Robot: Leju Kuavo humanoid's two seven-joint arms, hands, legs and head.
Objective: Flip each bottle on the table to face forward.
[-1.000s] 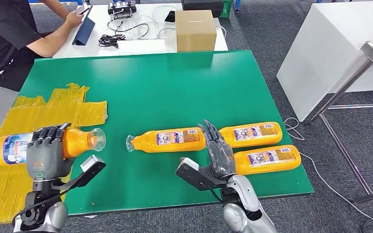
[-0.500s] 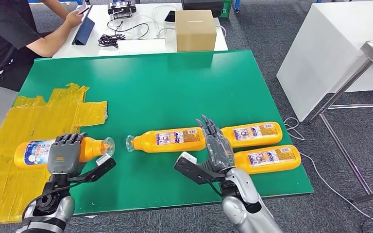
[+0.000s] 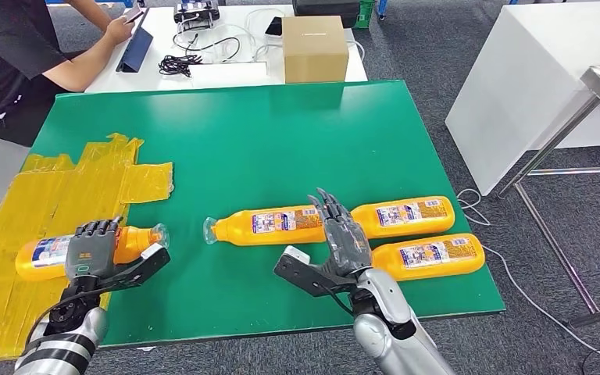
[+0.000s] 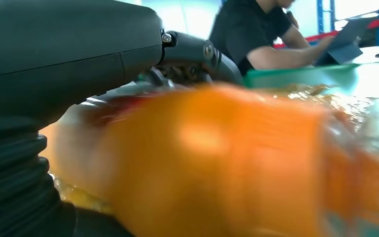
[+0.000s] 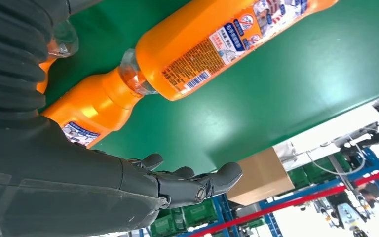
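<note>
Head view: the left hand (image 3: 92, 248) is open over an orange bottle (image 3: 47, 253) lying over the yellow tape patch (image 3: 62, 176) at the green table's (image 3: 266, 133) near left corner, cap pointing toward the middle. The right hand (image 3: 342, 234) hovers flat, fingers spread, holding nothing, among three more orange bottles: one (image 3: 269, 224) lying to its left and two (image 3: 406, 216) (image 3: 430, 256) to its right.

Left wrist view: a blurred orange bottle (image 4: 217, 163) lies right against the hand (image 4: 54, 64); a seated person (image 4: 256, 34) sits behind.

Right wrist view: fingers (image 5: 187, 185) extended and empty above the green surface, two bottles (image 5: 227, 39) (image 5: 86, 113) lying cap to base.
</note>
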